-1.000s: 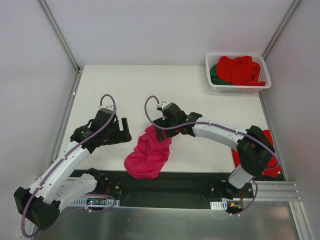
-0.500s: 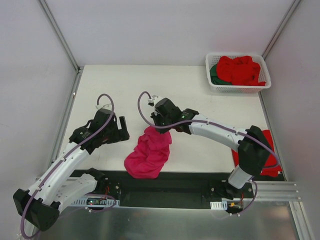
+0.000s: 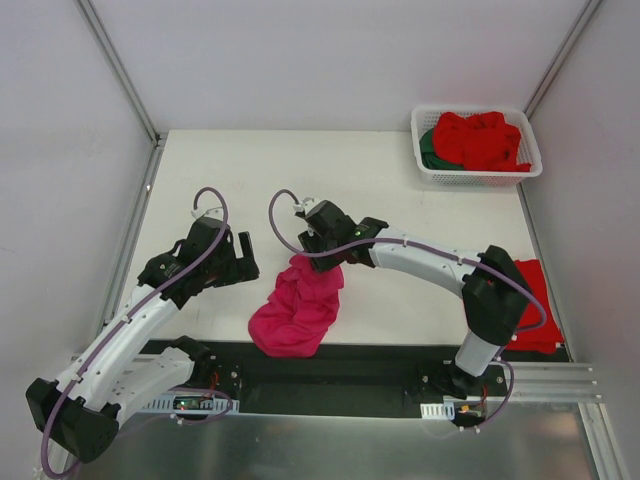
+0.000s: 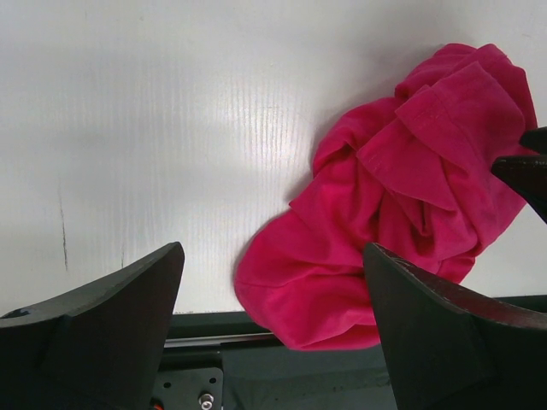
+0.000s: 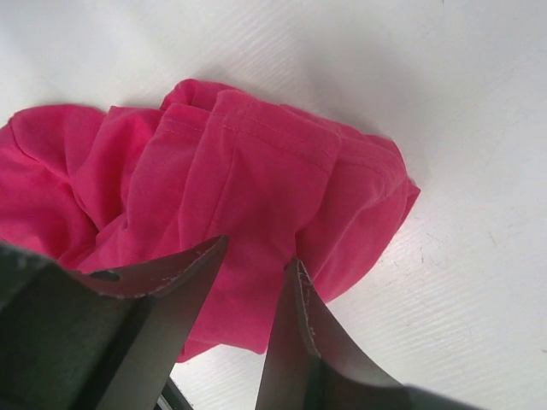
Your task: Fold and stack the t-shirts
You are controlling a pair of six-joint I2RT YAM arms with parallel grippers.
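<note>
Right gripper (image 5: 258, 253) has crept along the far edge of the magenta t-shirt (image 3: 297, 308), jaws narrowly apart, left gripper (image 4: 272, 256) wide beside it: unfolding not yet begun

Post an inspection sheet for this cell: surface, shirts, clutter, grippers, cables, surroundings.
Surface: white table, no spills seen.
Shirts: pink shirt crumpled at near edge, lapping onto base plate; red shirts and green shirt in basket; lone red shirt at right edge, partly behind right arm.
Clutter: basket at far right corner; nothing else seen.
Grippers: left gripper open, empty, left of pink shirt; right gripper at its far edge, jaws narrowly apart, grip unclear.
Cables: left cable and right cable loop above the wrists, clear of cloth.
Surroundings: white walls, metal frame posts.
</note>
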